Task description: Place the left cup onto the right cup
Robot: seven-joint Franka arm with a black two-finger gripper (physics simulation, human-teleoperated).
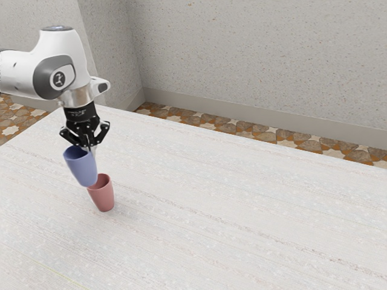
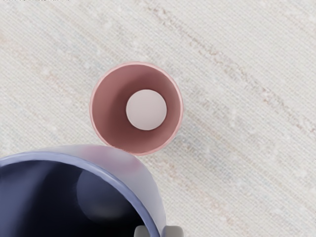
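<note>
Two cups logged. Blue cup (image 1: 80, 166) is clear of the table (image 1: 242, 211), hanging tilted from the hand (image 1: 85, 146). The fingers are pinched narrow on its rim wall, one inside and one outside.

Pink cup (image 1: 101, 192) stands upright on the table, mouth up, just beside and below the blue cup's base. From the exterior view I cannot tell whether the two are touching or only close.

Wrist view: pink cup (image 2: 136, 108) has an open mouth with its pale floor visible. The blue cup (image 2: 74, 192) overlaps the near edge of its rim, so the blue cup is off-centre and not yet over the opening.

Step, as I read it: carry done, alignment in progress.

Next move likely calls for:
- a short sideways shift to centre the blue base over the pink mouth
- straightening the tilt
- a slow descent before release, since a skewed base could catch the rim and tip the pink cup
</note>
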